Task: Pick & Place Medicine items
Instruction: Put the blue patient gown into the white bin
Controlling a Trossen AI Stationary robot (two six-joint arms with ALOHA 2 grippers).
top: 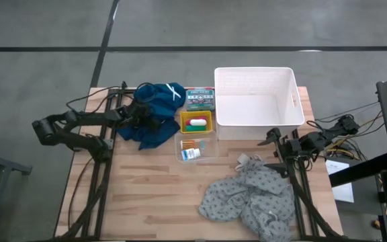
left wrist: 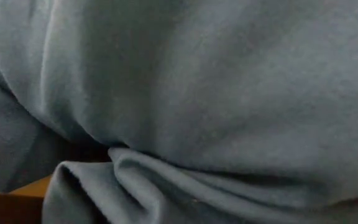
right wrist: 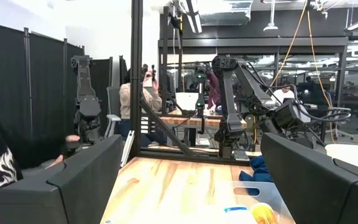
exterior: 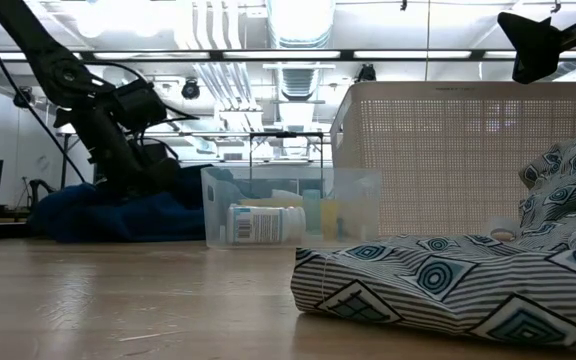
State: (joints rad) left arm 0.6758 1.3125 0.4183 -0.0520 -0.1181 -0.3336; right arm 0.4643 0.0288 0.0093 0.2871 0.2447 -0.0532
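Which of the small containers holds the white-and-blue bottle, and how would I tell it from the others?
Start at the big white basket at the table's far side. Left of it sits a yellow tray, and just in front of that tray, toward the table's middle, is the clear plastic box. The white-and-blue bottle lies on its side inside; this is the only see-through container.
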